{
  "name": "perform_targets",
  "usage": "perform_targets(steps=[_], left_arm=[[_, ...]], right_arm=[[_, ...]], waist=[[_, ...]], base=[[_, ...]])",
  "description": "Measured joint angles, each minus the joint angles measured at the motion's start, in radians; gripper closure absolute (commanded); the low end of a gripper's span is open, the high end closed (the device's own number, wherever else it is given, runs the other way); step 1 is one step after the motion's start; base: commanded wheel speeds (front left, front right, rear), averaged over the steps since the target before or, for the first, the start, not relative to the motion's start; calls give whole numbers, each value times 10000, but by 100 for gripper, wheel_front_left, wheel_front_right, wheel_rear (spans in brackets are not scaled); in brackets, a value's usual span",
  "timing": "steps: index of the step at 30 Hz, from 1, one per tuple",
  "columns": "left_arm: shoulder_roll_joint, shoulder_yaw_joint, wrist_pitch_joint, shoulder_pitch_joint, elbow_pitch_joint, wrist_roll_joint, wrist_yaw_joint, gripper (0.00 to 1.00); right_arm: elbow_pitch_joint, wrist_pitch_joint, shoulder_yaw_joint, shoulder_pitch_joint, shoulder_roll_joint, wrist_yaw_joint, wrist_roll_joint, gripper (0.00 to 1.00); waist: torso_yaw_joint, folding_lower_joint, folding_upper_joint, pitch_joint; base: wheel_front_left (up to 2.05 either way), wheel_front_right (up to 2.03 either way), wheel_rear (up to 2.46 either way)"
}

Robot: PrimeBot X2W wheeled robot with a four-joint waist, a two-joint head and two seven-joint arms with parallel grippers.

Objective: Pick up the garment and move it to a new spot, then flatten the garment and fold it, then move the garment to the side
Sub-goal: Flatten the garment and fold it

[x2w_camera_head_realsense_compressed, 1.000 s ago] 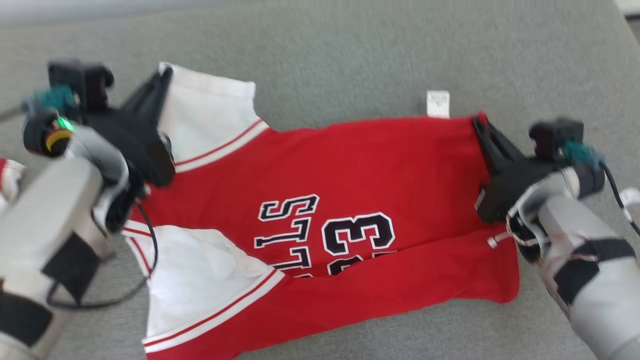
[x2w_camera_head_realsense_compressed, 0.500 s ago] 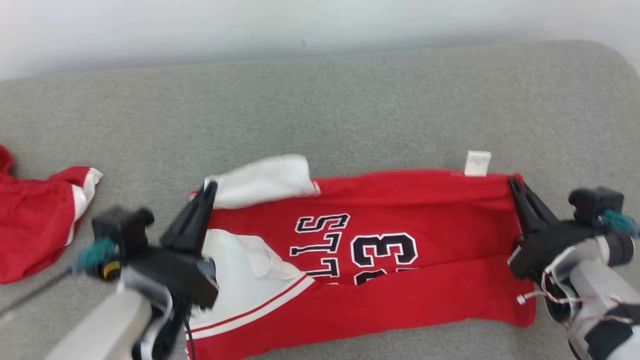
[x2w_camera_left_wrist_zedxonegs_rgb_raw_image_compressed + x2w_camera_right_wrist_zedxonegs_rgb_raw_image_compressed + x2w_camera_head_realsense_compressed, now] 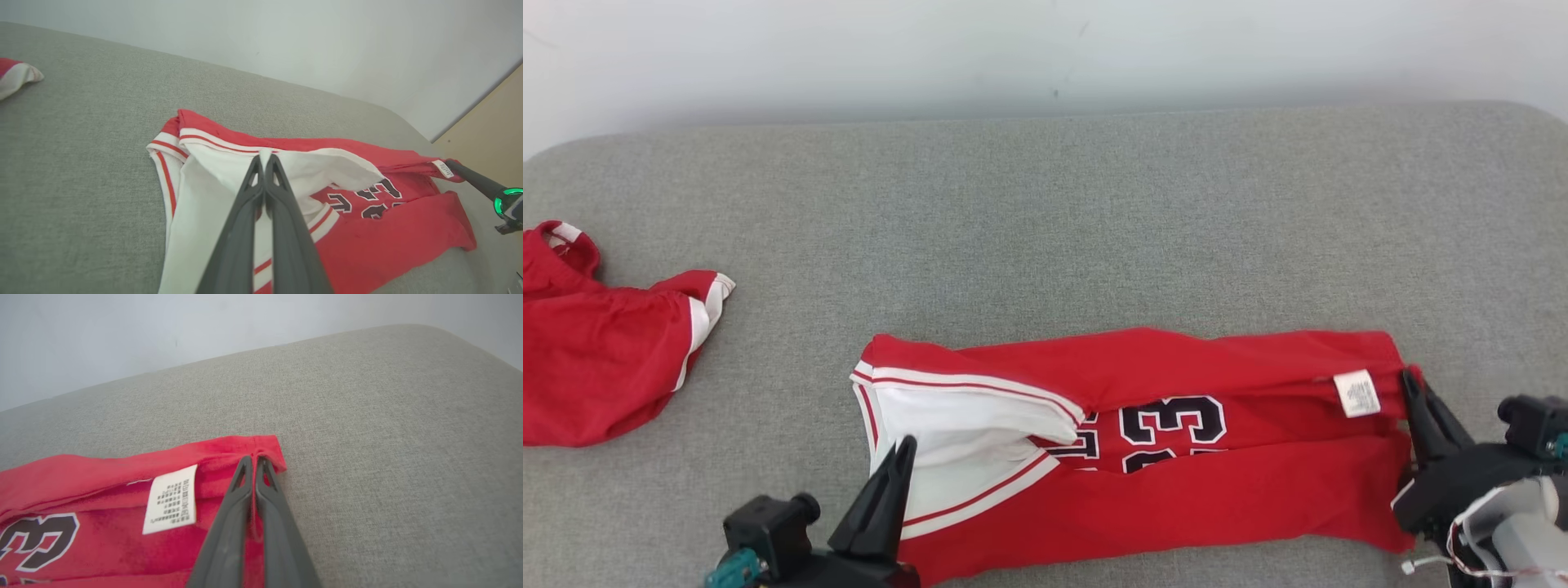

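Observation:
The garment, a red jersey with white sleeves and black number print, lies lengthwise along the near part of the grey cushion. Its far edge is drawn over toward me, and a white label faces up. My left gripper is shut on the white sleeve edge, which the left wrist view shows pinched at the fingertips of the left gripper. My right gripper is shut on the red hem corner beside the label; in the right wrist view the right gripper clamps that corner of the garment.
A second red and white piece of clothing lies crumpled at the cushion's left edge. A pale wall runs behind the cushion. Bare grey cushion stretches beyond the jersey and to its right.
The head camera has tilted up. Both grippers have drawn the jersey's far edge toward the near side, folding it over the print; the label has flipped over with it.

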Motion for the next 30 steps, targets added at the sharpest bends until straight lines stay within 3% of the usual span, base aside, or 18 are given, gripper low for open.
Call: perform_targets(steps=[2, 3, 4, 5, 11, 19, 24, 30], left_arm=[[-186, 165, 0, 266, 125, 73, -10, 100], [-222, 192, 0, 351, 213, 205, -17, 100], [-272, 274, 0, 447, 303, 284, -77, 94], [-336, 326, 0, 525, 410, 326, -84, 0], [-794, 1212, 0, 809, 817, 813, -357, 0], [-1732, 4061, 0, 1396, 290, 2792, -454, 0], [-2263, 5390, 0, 1901, -263, 4516, -504, 0], [-2894, 6441, 0, 2305, -380, 5300, -984, 0]], right_arm=[[-96, -2, -40, 263, 23, 2, -10, 100], [-151, 0, -96, 376, 29, 2, -8, 87], [-219, -2, -132, 479, 33, 2, -8, 63], [-276, -2, -142, 574, 44, 2, -10, 2], [-750, 12, -221, 1109, -8, 2, -29, 0], [-1312, 151, -763, 1470, -395, 0, 48, 0], [-1170, 437, -1062, 1429, -215, 0, -42, 0], [-403, 1183, -1285, 981, 205, 0, -42, 0]], waist=[[11, 0, 0, -48], [20, 0, 0, -75], [27, 0, 0, -105], [32, 0, 0, -132], [24, 1, 0, -280], [140, 2, 0, -341], [288, 1, 2, -348], [446, 2, 1, -291]], base=[[0, 0, 0], [0, 0, 0], [0, 0, 0], [0, 0, 0], [0, 0, 0], [0, 0, 0], [0, 0, 0], [0, 0, 0]])
